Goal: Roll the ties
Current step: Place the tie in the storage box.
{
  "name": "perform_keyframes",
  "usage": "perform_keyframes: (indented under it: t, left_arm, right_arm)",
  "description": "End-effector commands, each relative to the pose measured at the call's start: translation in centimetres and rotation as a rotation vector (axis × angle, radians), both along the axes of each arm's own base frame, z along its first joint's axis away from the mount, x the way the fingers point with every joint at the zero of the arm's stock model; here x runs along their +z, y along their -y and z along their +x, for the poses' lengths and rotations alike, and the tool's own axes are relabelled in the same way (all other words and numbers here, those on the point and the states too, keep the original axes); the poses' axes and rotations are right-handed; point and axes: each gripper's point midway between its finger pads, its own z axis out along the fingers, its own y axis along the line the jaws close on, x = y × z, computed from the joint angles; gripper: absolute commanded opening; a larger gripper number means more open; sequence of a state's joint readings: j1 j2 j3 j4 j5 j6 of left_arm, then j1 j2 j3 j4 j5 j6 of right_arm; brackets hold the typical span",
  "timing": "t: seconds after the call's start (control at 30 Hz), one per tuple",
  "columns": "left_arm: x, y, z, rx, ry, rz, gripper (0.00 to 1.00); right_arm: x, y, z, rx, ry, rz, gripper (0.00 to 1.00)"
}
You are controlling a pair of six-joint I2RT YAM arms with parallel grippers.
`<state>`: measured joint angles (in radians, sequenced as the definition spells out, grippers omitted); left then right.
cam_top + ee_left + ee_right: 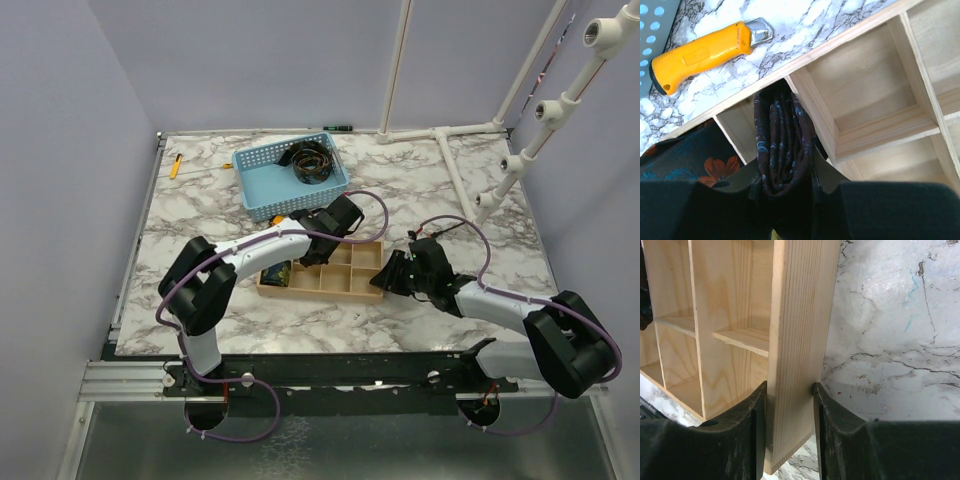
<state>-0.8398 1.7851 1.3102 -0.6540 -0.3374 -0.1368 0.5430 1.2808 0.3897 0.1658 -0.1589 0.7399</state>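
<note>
Two end effectors meet at the wooden divider tray (pixel 800 315). The right end effector (pixel 790 430) is clamped on the tray's right-hand wall. The left end effector (pixel 785 180) grips a rolled tie (pixel 782 140), dark with blue figures, at one compartment. The neighbouring compartment holds a floral-patterned tie (pixel 690 160). Beyond, on the marble counter (pixel 480 230), lie a yellow utility knife (pixel 700 52) and a blue basket (pixel 265 180) with coiled ties (pixel 313 162).

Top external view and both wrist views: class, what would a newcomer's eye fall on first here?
The left tool pinches a rolled dark tie at a compartment of the wooden tray in the middle of the table. The right tool clamps that tray's end wall. At the far side sits a blue basket holding more ties.
</note>
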Motion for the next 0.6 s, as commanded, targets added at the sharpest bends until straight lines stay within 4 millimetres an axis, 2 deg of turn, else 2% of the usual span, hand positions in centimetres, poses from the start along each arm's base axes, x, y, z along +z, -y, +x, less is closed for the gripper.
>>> perform_keyframes:
  t: [0.0,0.2,0.57]
  left_arm:
    - [2.6,2.9,0.2,-0.222,0.031,-0.117,0.00]
    - [3.3,2.4,1.0,-0.248,0.020,-0.153,0.00]
    - [1.6,2.8,1.6,-0.178,0.004,-0.247,0.00]
  right_arm:
    - [-1.2,0.4,-2.3,0.074,-0.068,-0.044,0.08]
    - [-1.2,0.8,-2.6,0.091,-0.065,-0.070,0.02]
    - [-1.3,-0.2,-3.3,0.121,-0.089,-0.015,0.00]
